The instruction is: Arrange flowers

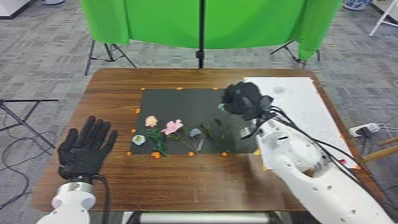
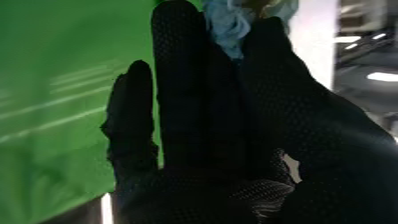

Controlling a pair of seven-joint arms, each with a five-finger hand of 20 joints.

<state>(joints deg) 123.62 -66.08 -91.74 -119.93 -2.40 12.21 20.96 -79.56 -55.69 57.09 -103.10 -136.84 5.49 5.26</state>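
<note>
A: Largest item?
B: One brown, rectangular wooden table (image 1: 213,182). Towards two o'clock, one long, flat white sheet (image 1: 282,90); centrally, one square, dark-grey mat (image 1: 188,100).
A: Hands?
B: One black-gloved right hand (image 1: 242,100), one o'clock, pinching a bloom. One black-gloved left hand (image 1: 84,147), nine o'clock, fingers straight, holding nothing.
A: Flowers?
B: On the mat, towards eight o'clock: one pink, spread-petalled flower (image 1: 172,127); one peach, rounded flower (image 1: 151,121). In the right hand: one pale-blue, ruffled, cloth-like flower (image 2: 229,27).
A: Handling?
B: Light, presumably; petals soft and crushable, stem stiffer. Best taken just beneath the bloom.
A: Obscured?
B: The held stem, behind the glove; the bloom, cut by the wrist view's edge. Dark stems (image 1: 219,134), five o'clock on the mat, blend together.
</note>
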